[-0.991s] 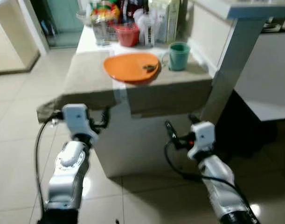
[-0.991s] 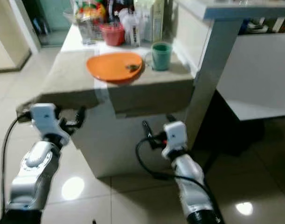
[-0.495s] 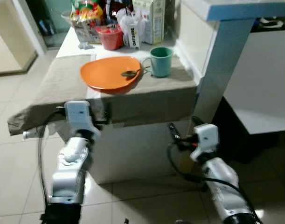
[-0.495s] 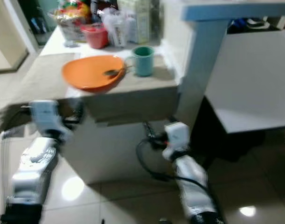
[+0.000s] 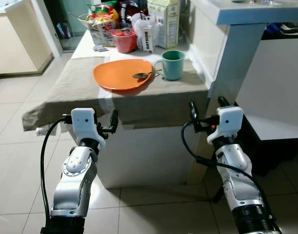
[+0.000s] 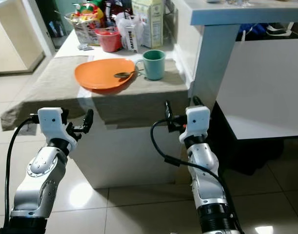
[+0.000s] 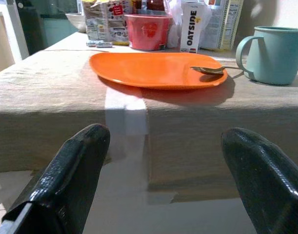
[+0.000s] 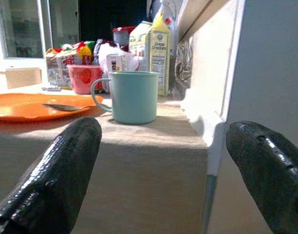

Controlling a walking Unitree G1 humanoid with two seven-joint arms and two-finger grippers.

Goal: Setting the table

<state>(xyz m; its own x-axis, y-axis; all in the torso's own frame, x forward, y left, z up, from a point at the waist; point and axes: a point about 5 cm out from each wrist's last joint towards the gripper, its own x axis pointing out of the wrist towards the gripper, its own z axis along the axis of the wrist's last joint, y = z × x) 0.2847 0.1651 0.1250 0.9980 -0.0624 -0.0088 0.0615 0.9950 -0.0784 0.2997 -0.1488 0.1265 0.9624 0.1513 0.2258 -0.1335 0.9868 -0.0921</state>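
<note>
While fingers spread, orange plate (image 5: pixel 122 74) beyond left gripper (image 5: pixel 104 127)

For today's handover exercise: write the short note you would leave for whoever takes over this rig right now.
Left pincer: open, holding nothing, low before the table edge.
Right pincer: open, holding nothing, near the table's right corner.
Orange plate lies on the beige cloth, spoon resting on its rim, teal mug beside it.
Done: plate, spoon and mug are laid.
Left: whatever else the setting needs, perhaps from the items behind.

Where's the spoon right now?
The spoon rests on the right rim of the orange plate, its handle toward the green mug, on the cloth-covered table ahead.
</note>
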